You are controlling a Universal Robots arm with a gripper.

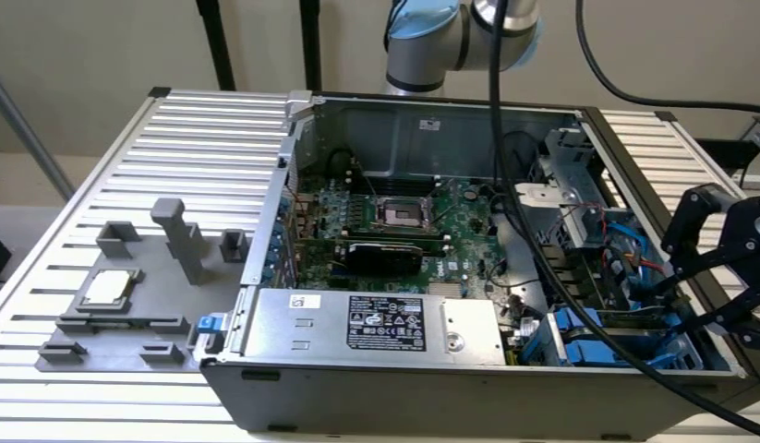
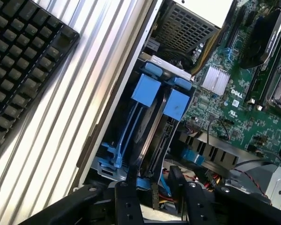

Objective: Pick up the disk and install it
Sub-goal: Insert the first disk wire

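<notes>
Over the drive bay (image 2: 113, 161) at the exterior view's right of the case (image 1: 478, 388), fingers (image 2: 126, 201) part shut, astride the blue-railed disk (image 2: 150, 136) seated on edge

Open case (image 1: 416, 392); CPU chip (image 1: 109, 288); keyboard (image 2: 18, 61)
</notes>
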